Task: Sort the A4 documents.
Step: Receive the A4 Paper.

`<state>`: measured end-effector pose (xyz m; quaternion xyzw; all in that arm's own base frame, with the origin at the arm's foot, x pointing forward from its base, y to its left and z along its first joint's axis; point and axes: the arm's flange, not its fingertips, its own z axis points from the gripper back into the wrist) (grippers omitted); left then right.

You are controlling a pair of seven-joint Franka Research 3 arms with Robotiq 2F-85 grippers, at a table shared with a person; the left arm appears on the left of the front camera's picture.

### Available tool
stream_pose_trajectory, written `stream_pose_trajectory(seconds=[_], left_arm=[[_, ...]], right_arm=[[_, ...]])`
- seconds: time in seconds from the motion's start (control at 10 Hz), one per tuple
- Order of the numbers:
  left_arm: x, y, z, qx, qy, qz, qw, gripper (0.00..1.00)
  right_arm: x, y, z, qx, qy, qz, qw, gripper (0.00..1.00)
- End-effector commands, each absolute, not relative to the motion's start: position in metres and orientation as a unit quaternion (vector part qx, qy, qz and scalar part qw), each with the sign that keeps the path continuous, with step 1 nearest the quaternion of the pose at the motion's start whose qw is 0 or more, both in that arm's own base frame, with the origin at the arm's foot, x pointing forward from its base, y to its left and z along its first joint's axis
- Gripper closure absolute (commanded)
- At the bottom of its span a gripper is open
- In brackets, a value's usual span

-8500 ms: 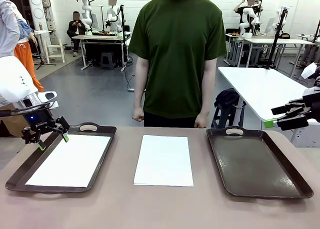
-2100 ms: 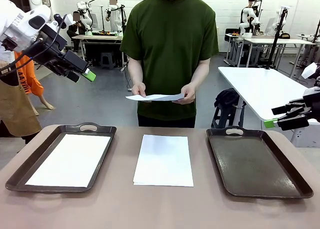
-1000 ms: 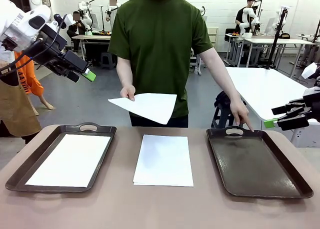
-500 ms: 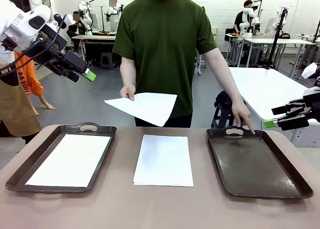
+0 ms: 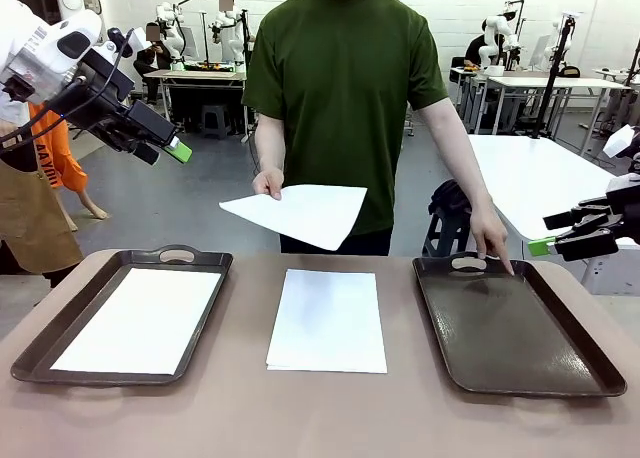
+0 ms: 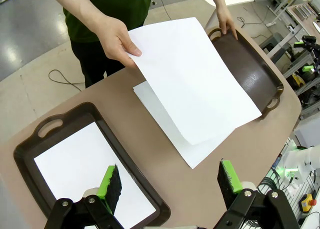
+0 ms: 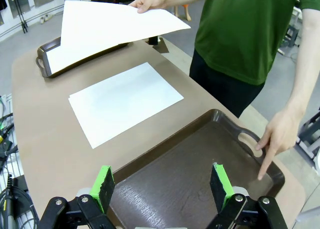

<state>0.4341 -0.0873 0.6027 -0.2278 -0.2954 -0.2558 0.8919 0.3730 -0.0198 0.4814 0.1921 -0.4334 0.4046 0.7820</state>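
A person in a green shirt holds one white A4 sheet out over the table's far edge in one hand. The other hand's finger points into the right brown tray, whose floor is bare. A stack of A4 sheets lies flat at the table's centre. Another sheet lies in the left brown tray. My left gripper hangs open, high at the left, well above that tray. My right gripper stands open high above the right tray. The held sheet spreads above the centre stack in the left wrist view.
A white table stands behind the right tray. The brown tabletop lies bare along its front edge. Other tables and people sit far back in the room.
The person has raised a sheet in one hand. The pointing finger has come to the right tray. My left arm has risen; my right arm is still.
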Motion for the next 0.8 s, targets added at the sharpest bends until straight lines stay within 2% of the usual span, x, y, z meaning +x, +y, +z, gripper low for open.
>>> stream_pose_trajectory(seconds=[0.0,0.3,0.5,0.7], left_arm=[[0.434,-0.086,0.603,-0.229,-0.300,-0.261,0.888,0.00],[0.434,-0.086,0.603,-0.229,-0.300,-0.261,0.888,0.00],[0.434,-0.086,0.603,-0.229,-0.300,-0.261,0.888,0.00],[0.434,-0.086,0.603,-0.229,-0.300,-0.261,0.888,0.00]], right_arm=[[0.376,-0.011,0.469,0.221,-0.425,0.376,0.793,0.00],[0.378,0.036,0.432,0.295,-0.358,0.329,0.822,0.00],[0.385,0.070,0.420,0.401,-0.292,0.255,0.830,0.00],[0.400,0.098,0.416,0.473,-0.251,0.190,0.823,0.00]])
